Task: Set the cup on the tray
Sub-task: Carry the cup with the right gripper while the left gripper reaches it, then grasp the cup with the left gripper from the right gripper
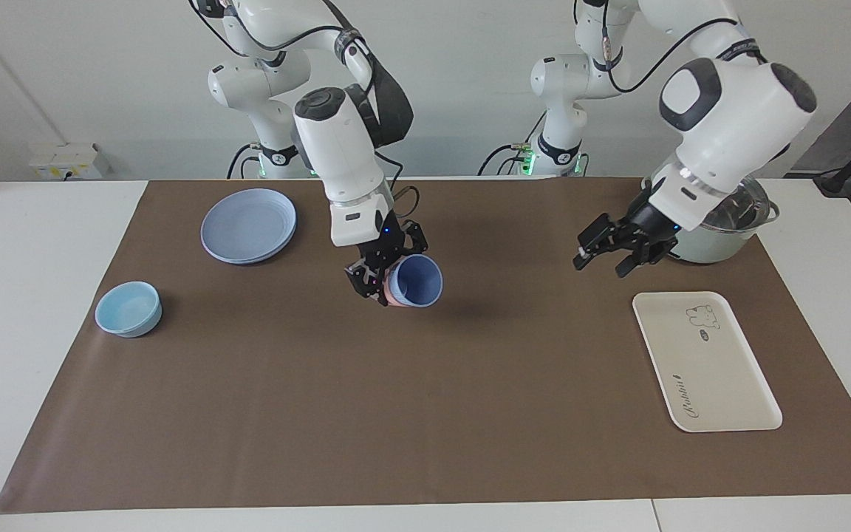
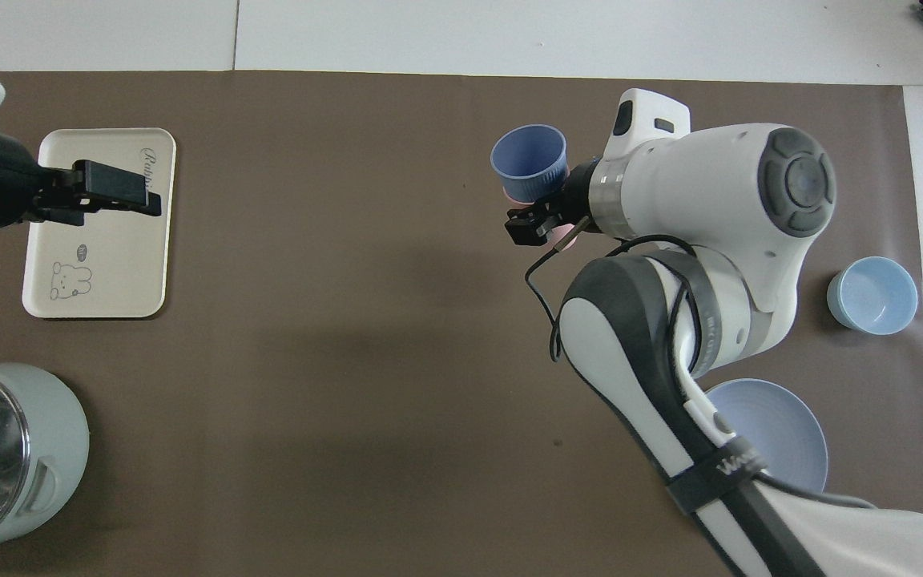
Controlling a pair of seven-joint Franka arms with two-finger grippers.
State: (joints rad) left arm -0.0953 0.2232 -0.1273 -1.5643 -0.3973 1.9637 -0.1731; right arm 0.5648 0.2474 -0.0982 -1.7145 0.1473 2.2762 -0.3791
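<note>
Periwinkle-blue tapered plastic cup [image 1: 416, 281] is hanging mid-frame in the facing view, tipped with its mouth toward the camera and nested over a salmon-pink cup [image 1: 390, 295]. Right gripper [image 1: 380, 275] is clamping tightly on the pair above the brown mat [image 1: 425, 414]. Flat cream-white rectangular tray [image 1: 705, 360] is lying well apart at lower right, toward the left arm's end. Left gripper [image 1: 606, 255] is hovering with jaws wide, holding nothing, between cup and tray, much nearer the tray.
</note>
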